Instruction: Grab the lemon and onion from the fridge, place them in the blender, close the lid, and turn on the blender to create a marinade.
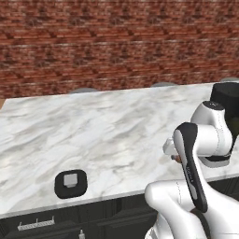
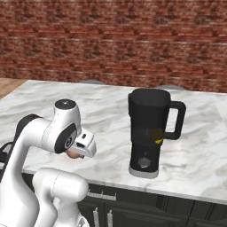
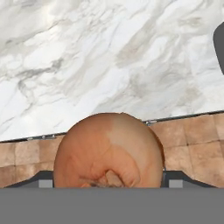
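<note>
- We are carrying the reddish-brown, round, papery-skinned onion [image 3: 108, 151] in the white two-finger gripper [image 2: 76, 153]; in the hand view it is sitting between the two dark fingertips [image 3: 45, 180], which are clamped against its sides.
- In the right base view we are holding the gripper near the front edge of the white marble counter [image 2: 106, 104], left of the tall black boxy blender [image 2: 148, 131] and apart from it.
- The blender is standing near the front edge of the counter, towards its right end, with its top open. A small yellow shape, which we are reading as the bright yellow lemon [image 2: 158, 136], is showing through the jar wall.
- The small flat black rounded-square lid [image 1: 71, 183] with its light grey centre is lying near the front edge, well to the left of the arm.
- Risk: the onion is round and smooth, so we are judging that a fast swing could let it slip out and roll off the front edge.
- Risk: the jar is tall, so if we are approaching too low, the gripper or the onion could be striking the rim and tipping the blender.
- Risk: releasing off-centre could be bouncing the onion off the rim onto the counter.
</note>
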